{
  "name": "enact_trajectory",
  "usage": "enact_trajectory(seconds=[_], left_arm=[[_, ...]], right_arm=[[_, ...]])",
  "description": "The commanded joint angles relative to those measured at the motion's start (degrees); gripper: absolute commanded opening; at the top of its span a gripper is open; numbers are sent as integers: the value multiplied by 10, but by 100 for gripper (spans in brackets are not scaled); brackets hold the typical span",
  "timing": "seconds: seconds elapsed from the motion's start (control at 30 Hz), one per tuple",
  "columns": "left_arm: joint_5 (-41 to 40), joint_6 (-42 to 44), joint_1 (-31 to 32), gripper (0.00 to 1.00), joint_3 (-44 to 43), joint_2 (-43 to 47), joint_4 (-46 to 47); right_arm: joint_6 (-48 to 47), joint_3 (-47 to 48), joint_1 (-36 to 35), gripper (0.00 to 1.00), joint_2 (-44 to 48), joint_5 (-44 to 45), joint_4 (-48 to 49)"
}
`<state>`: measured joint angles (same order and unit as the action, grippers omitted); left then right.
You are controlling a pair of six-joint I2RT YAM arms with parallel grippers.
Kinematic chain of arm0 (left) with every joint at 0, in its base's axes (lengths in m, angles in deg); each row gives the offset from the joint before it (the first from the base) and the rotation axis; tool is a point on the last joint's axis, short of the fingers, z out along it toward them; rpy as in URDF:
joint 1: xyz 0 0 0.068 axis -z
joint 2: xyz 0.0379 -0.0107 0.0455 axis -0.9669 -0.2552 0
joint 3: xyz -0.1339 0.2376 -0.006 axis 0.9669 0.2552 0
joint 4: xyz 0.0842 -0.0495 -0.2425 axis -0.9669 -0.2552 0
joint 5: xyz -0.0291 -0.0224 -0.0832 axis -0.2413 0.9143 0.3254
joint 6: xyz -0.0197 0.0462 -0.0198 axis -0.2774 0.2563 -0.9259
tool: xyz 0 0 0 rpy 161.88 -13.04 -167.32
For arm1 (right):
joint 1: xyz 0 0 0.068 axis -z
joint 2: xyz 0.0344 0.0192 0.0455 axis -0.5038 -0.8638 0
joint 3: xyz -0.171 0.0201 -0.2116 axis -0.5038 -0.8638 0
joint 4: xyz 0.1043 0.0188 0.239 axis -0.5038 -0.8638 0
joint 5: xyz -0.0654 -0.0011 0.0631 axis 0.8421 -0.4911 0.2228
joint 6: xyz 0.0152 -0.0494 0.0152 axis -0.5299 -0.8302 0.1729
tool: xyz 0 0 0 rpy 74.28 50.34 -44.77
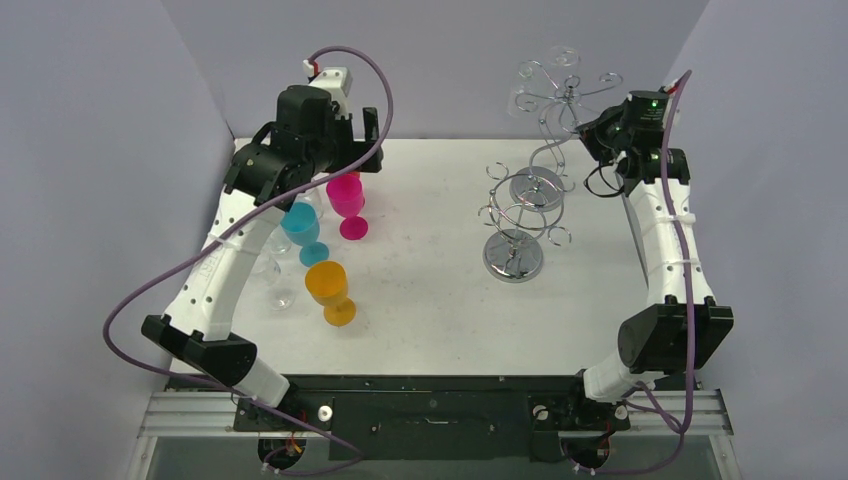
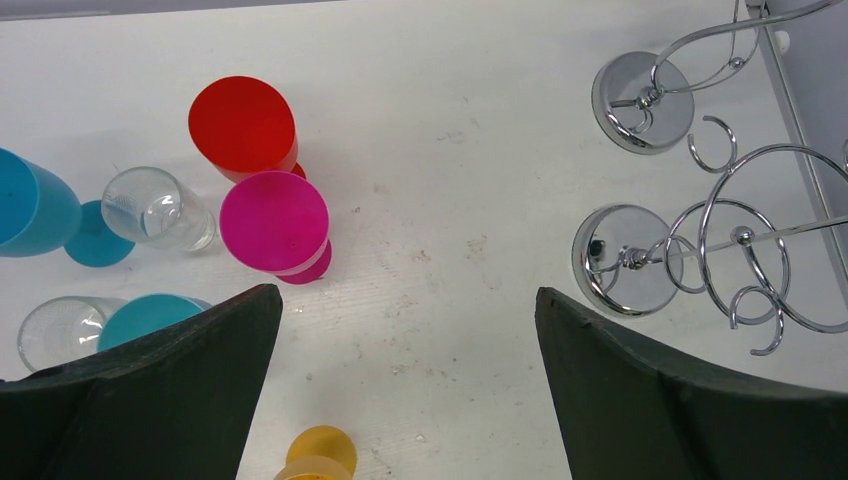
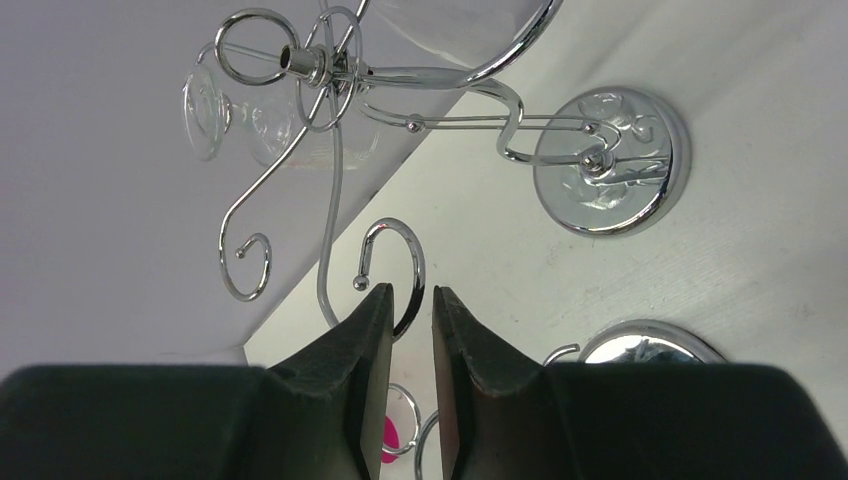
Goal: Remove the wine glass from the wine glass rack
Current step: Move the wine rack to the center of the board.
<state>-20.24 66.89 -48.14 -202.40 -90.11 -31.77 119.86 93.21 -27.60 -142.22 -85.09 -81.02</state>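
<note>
Plastic cups at left of surface | left gripper above them, wide open, empty | clear wine glass hangs on rear rack's top arm | right gripper beside rack, fingers almost together, nothing held

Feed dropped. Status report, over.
Left gripper open over coloured cups. Right gripper nearly shut, empty, at chrome wire rack. Clear wine glass hanging there. Hook ahead.

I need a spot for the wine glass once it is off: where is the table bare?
The widest bare patch of table lies between the orange glass and pink glass on the left and the near rack base on the right. The near strip is also free. It is crowded among the left glasses and around the far rack.
</note>
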Motion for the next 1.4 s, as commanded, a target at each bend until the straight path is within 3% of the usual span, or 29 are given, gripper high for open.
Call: enact_trajectory(seconds=[0.0, 0.33, 1.37], left_arm=[[-1, -3, 3, 96, 5, 31, 25], [-4, -2, 3, 96, 8, 38, 21], [-17, -4, 24, 96, -7, 18, 15]], right_arm=[[3, 1, 4, 16, -15, 10, 21], [-1, 30, 6, 0, -29, 16, 5], [-20, 69, 57, 0, 3, 13, -39]])
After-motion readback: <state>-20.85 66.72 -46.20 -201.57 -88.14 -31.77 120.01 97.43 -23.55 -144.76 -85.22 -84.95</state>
